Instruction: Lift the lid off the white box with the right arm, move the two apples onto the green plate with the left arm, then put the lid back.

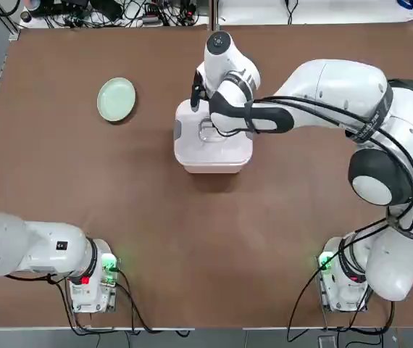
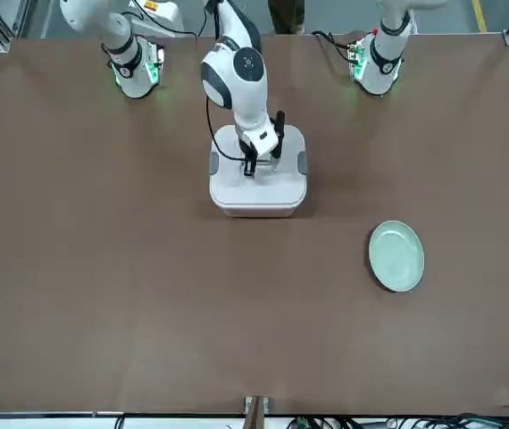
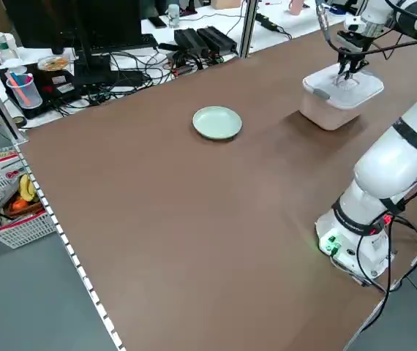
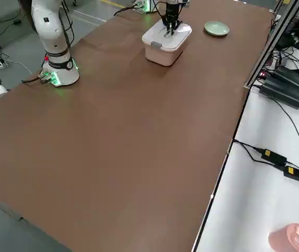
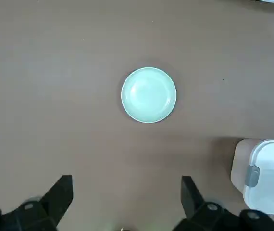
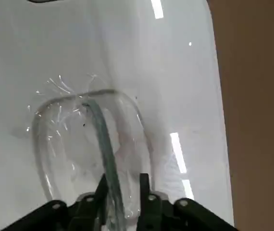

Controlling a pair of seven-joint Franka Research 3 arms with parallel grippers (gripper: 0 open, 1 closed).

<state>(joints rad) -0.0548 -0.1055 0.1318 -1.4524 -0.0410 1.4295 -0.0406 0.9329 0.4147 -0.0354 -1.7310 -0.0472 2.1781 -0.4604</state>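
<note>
Right hand at the lid's handle

The right hand [image 6: 123,182] points down over the lid [image 1: 214,148], fingers narrowly apart around its handle. The left hand [image 5: 127,187] hangs wide at the left. The lid closes the white box [image 3: 327,113] on the brown surface [image 1: 156,239]; a person [image 2: 287,16] stands behind the robot. Bare surface surrounds the green plate [image 1: 116,99], far left.

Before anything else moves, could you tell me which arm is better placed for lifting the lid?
Right, I'd say: its gripper is at the lid's handle, while the left gripper hangs away from it.
</note>
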